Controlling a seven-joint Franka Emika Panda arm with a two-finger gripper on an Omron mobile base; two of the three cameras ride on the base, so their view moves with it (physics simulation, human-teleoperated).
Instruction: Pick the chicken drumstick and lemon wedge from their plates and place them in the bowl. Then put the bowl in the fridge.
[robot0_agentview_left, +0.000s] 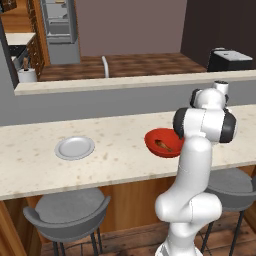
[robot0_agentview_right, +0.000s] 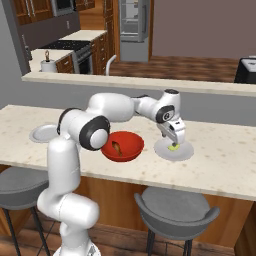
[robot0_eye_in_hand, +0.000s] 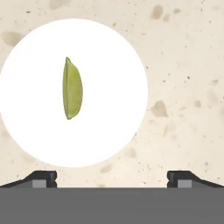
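Right base view: the chicken drumstick (robot0_agentview_right: 117, 148) lies in the bowl (robot0_agentview_right: 122, 146), while the tool (robot0_agentview_right: 174, 142), jaws apart and empty, hovers over the lemon wedge (robot0_agentview_right: 173, 147); fridge step pending.

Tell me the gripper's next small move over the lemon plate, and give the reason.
Probably shift sideways to centre on the lemon wedge, then descend. The gripper is open above the plate, but in the hand view the wedge lies off toward one fingertip rather than midway. The chicken drumstick already lies in the bowl, so the wedge comes next.
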